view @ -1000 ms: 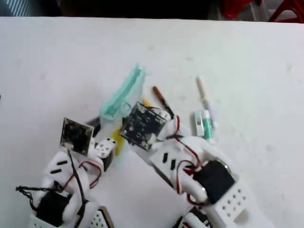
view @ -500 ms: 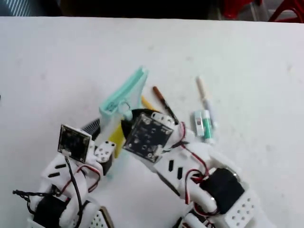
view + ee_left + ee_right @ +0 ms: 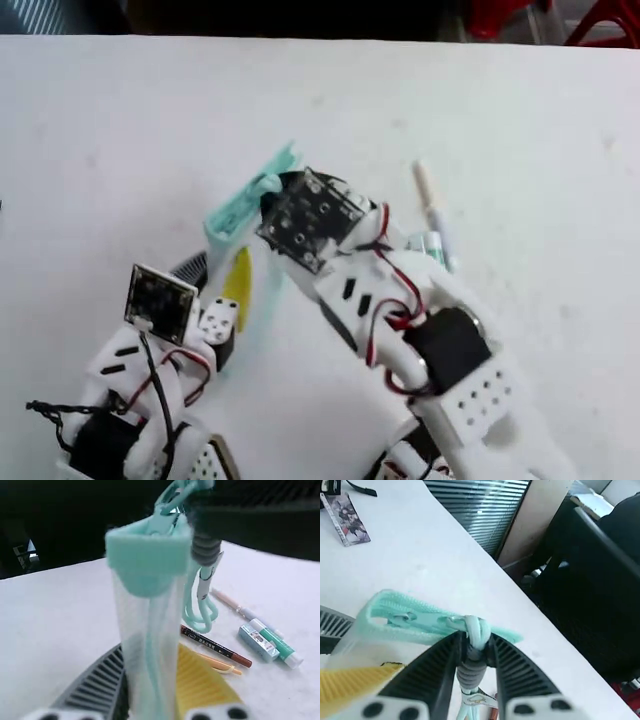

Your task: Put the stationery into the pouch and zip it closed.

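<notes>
Pouch (image 3: 228, 215) zip drawn toward far end

Slid the right tool (image 3: 474, 640), clenched on the zip cord (image 3: 475, 625), along the pouch from its middle toward its far end within the last second. Kept the left tool (image 3: 150, 672) clamped on the near end, pouch on edge on the worktop (image 3: 500, 120). Left pens (image 3: 215, 644) lying just beside it, so probably opened rather than closed.

counter (image 3: 120, 120): white, stationery on top | blinds (image 3: 475, 505): slatted, beyond the fingers (image 3: 436, 670) | chair (image 3: 592, 580): dark, beside blinds | red frame (image 3: 600, 20): past counter
</notes>
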{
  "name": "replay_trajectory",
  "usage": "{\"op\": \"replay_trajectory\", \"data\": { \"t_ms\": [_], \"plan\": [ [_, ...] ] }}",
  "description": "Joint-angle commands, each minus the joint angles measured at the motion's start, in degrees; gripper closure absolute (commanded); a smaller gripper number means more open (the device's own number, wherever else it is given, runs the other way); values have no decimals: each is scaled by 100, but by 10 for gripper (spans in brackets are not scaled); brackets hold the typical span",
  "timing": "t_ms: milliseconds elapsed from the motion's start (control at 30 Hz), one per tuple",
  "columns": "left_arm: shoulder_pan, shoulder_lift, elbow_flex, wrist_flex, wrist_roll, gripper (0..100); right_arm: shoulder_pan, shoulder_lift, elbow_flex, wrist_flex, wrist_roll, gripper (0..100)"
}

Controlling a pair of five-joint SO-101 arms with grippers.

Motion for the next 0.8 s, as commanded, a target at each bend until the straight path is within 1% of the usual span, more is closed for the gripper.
{"op": "replay_trajectory", "data": {
  "t_ms": [0,433,767],
  "plan": [
    [13,-57,-18,-26,-97,979,251,400,-308,-391,62,981],
    [22,-57,-9,-26,-97,979,1393,1191,-308,-1077,62,981],
    [22,-57,9,-26,-97,979,1684,1763,-316,-1613,62,981]
  ]
}}
